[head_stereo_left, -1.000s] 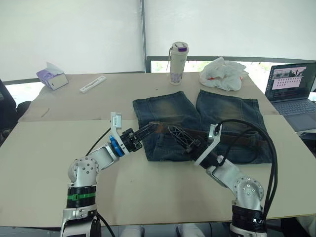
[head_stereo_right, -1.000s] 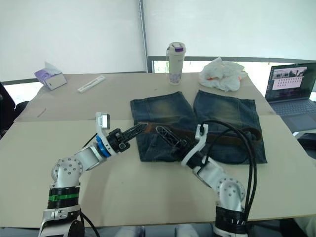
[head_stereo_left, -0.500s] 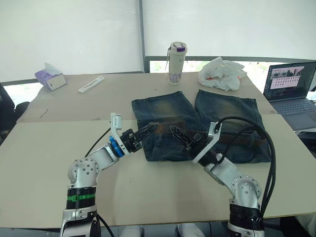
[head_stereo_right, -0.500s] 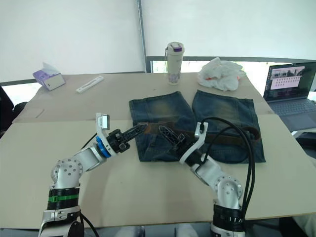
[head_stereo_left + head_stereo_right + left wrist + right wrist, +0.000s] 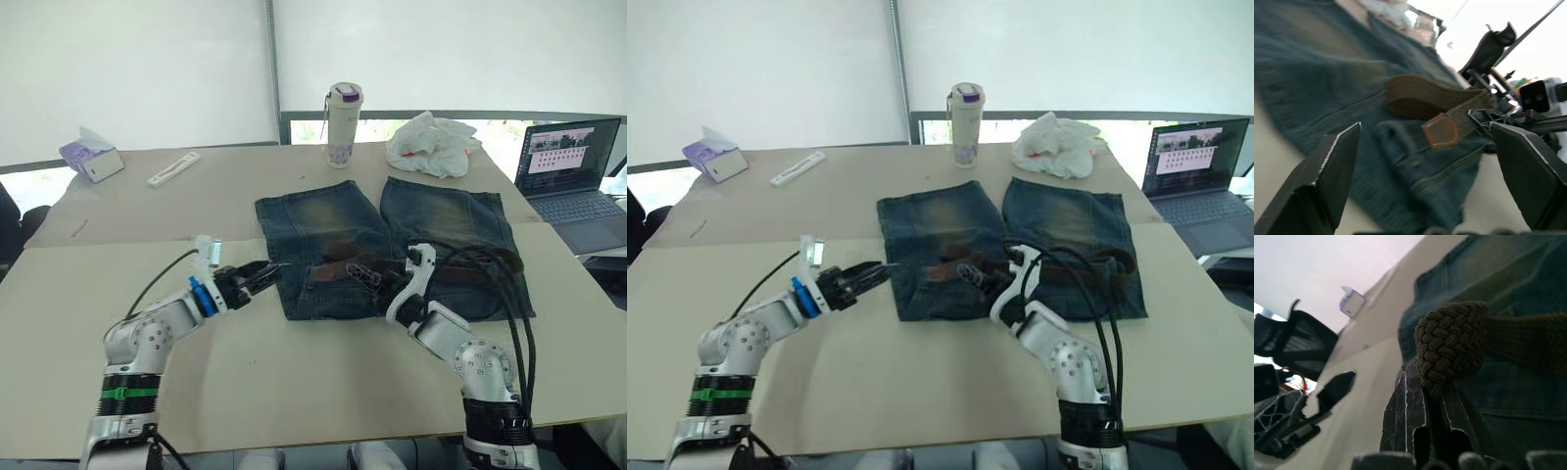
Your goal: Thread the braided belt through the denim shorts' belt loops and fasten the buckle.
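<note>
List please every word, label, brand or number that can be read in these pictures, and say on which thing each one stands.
No text can be read.
Laptop screen: shows rows of small pictures and lines, too small to read.
Bottle: purple pattern near its base, not readable.
Tissue box: purple print, no letters readable.
White flat strip: no marks readable.
Braided belt: brown leather tip, nothing printed.

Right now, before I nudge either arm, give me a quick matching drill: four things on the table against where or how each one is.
Things:
1. left gripper
2. right gripper
3. laptop
4. tissue box

States:
A. clamped on the braided belt
B. far left of the table
C. open, beside the denim shorts
D. far right, lid up

Pairs: 1-C, 2-A, 3-D, 4-B
</note>
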You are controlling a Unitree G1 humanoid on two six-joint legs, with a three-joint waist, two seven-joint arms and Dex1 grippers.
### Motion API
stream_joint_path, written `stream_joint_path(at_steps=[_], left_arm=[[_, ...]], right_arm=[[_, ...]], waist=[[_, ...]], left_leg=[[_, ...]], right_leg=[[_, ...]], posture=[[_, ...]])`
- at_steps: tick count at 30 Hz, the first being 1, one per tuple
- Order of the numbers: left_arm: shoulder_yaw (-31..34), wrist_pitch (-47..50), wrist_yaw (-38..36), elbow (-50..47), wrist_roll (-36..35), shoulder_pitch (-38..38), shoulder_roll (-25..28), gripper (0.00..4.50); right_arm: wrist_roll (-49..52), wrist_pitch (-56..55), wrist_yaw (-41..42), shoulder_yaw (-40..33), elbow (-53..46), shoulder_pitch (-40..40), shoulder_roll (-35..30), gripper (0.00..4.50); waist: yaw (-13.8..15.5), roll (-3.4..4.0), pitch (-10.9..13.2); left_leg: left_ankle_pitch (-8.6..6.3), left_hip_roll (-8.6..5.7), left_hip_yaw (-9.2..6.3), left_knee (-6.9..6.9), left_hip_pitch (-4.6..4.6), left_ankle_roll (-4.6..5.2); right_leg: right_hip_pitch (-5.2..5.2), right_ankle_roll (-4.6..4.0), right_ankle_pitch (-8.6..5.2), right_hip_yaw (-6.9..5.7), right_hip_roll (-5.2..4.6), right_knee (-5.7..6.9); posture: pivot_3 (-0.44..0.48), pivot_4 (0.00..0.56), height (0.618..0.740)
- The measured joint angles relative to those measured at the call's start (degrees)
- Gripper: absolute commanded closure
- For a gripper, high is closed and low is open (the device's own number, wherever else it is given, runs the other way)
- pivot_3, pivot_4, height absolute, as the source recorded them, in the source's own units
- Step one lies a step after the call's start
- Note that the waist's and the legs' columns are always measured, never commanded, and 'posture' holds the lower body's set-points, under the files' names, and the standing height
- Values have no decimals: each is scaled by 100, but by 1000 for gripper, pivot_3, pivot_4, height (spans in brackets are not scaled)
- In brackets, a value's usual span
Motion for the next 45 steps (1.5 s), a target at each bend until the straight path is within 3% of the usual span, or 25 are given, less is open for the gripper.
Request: stream_joint_path(at_steps=[5,12,20,33,45], left_arm=[[-83,-510,-291,247,486,31,170,46],[-181,-616,-426,247,621,35,-21,46],[-193,-616,-489,234,631,116,-82,46],[-224,-611,-485,186,634,119,-241,46],[39,-344,87,178,365,193,-799,46]], right_arm=[[-311,85,-323,18,82,-50,90,4500],[-415,134,-788,-184,148,-248,427,4500],[-629,134,-810,-253,139,-248,415,4500],[-641,290,-624,-200,907,-737,1270,4500],[284,356,-474,-585,1451,-831,1542,4500]], waist=[[37,0,0],[5,0,0],[6,0,0],[-36,2,-1],[-49,2,-2]], left_leg=[[0,2,-9,2,-2,-1],[0,7,-26,0,-1,-1],[0,7,-26,0,-1,0],[0,16,-25,-2,7,0],[0,22,-25,-3,7,0]], right_leg=[[2,0,0,2,-15,-1],[0,-1,1,5,-14,4],[0,-1,1,5,-14,5],[-2,-5,3,4,-6,11],[-2,-9,6,1,-5,11]], posture=[[0,150,740],[0,150,740],[0,150,740],[0,150,740],[0,150,740]])
